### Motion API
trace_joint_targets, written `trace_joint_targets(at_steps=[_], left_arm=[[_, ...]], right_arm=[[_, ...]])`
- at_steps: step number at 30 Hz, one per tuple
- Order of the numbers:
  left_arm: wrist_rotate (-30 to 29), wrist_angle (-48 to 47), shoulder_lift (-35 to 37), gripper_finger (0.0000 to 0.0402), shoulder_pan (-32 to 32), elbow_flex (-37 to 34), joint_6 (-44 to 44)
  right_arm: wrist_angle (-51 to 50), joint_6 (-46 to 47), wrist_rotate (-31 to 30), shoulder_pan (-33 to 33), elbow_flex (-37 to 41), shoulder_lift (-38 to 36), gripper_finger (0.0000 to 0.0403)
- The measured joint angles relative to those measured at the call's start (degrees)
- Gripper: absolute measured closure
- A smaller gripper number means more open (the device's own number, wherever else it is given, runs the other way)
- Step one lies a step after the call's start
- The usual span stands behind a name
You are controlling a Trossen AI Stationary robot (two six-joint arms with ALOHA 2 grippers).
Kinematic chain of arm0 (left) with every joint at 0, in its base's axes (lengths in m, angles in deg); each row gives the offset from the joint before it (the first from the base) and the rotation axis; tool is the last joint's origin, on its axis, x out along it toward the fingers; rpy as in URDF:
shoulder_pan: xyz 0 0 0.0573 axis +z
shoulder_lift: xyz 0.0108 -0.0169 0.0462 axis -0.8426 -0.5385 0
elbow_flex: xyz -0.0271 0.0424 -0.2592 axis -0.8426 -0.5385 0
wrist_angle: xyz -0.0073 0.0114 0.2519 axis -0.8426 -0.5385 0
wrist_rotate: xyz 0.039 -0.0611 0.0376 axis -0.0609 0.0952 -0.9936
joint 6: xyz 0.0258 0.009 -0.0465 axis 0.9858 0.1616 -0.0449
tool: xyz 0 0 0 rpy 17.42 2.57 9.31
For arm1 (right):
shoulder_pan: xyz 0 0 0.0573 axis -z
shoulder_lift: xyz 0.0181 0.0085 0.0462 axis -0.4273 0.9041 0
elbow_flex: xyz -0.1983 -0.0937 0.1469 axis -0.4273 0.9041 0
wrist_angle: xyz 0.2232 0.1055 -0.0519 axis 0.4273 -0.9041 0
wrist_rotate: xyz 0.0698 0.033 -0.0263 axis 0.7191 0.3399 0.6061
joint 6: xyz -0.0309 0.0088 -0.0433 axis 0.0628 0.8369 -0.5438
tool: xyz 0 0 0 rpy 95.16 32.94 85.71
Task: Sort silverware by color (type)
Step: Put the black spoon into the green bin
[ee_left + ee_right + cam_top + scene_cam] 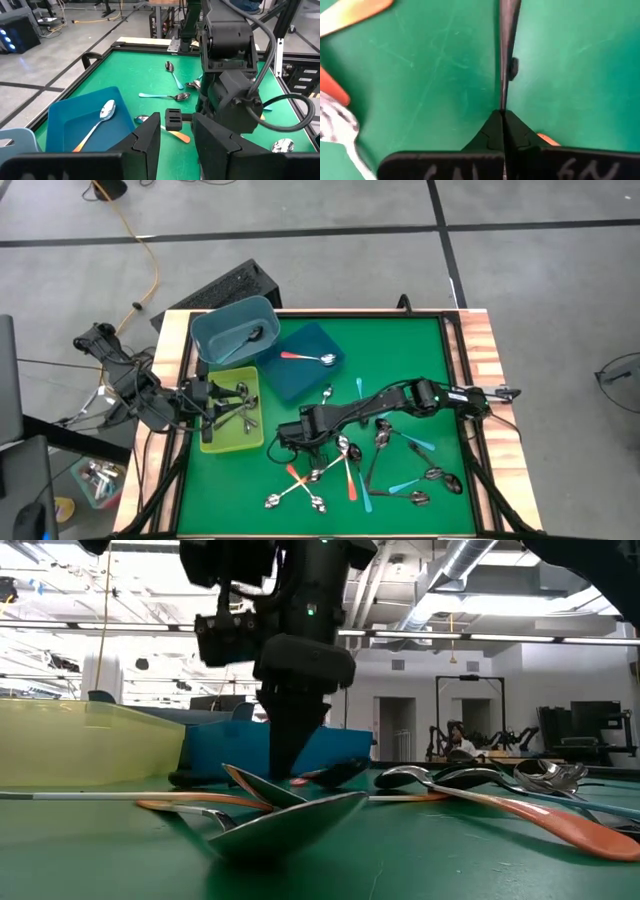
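Several small spoons lie scattered on the green mat (400, 370): orange handles (351, 480), teal handles (405, 485) and plain metal ones (383, 435). My right gripper (285, 442) points down at the pile's left end, shut on a thin dark spoon handle (504, 75); the low view shows it (285, 772) close to the mat. My left gripper (176, 142) is open and hovers over the yellow-green bin (250, 442), which holds metal spoons. The dark blue tray (300, 385) holds an orange-handled spoon (95, 127). The grey-blue bin (215, 325) holds one spoon. My right gripper pinches the dark metal spoon handle (504, 95) between its two shut fingers (487, 135), coming from above and pointing down. The handle runs out from between the fingertips, close over the mat. Whether the spoon is lifted clear does not show.
The three containers stand at the mat's far left. Spoons crowd the mat's near middle and right, some crossing each other (290, 820). Wooden table borders (480, 340) and a dark frame ring the mat. Bare green mat lies at the far right.
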Motion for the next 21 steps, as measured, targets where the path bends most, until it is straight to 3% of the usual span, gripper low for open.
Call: trace_joint_targets(at_steps=[11,21], left_arm=[[0.0,0.1,0.0,0.0301,0.0,0.0,0.0],[0.0,0.3,0.0,0.0301,0.0,0.0,-0.1]], right_arm=[[2.2,1.9,0.3,0.0,-0.1,-4.4,0.0402],[11.3,4.4,3.3,1.6,-0.3,-5.3,0.0402]])
